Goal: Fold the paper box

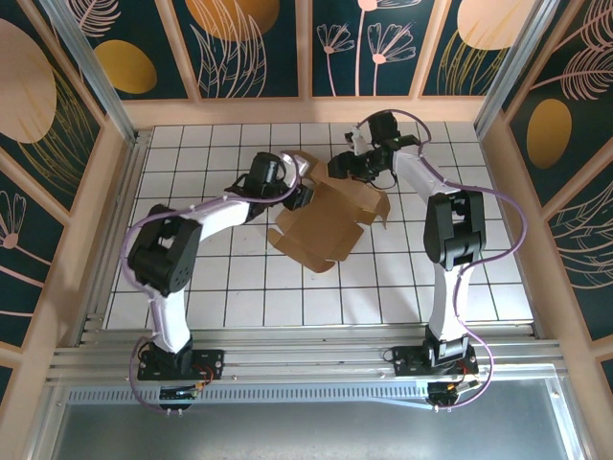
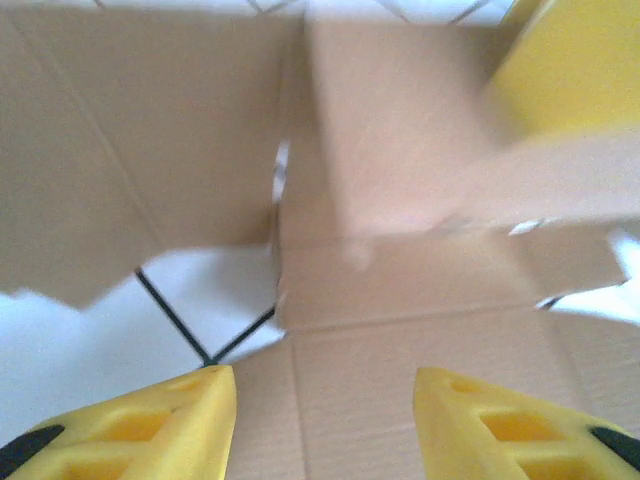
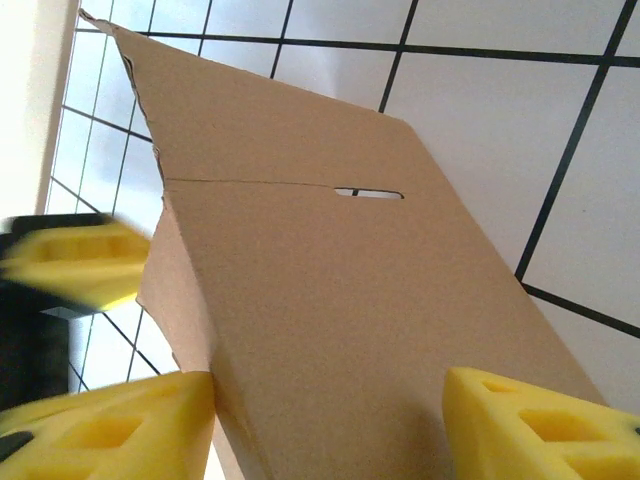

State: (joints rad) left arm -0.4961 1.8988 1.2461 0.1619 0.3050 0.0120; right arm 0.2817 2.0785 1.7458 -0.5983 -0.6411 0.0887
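The paper box (image 1: 321,230) is a brown die-cut cardboard sheet, partly folded, lying mid-table with flaps raised at its far end. My left gripper (image 1: 303,195) sits at the sheet's upper left edge. In the left wrist view it (image 2: 325,400) is open over a flat cardboard panel (image 2: 400,330), with raised flaps ahead. My right gripper (image 1: 347,171) is at the sheet's far edge. Seen from the right wrist, it (image 3: 330,400) is open and straddles a tilted, slotted panel (image 3: 300,280). Each wrist view catches a blurred yellow finger of the other gripper.
The table (image 1: 192,287) is white tile with black grid lines. Wooden walls (image 1: 110,182) close in the left, right and far sides. An aluminium rail (image 1: 306,355) carrying both arm bases runs along the near edge.
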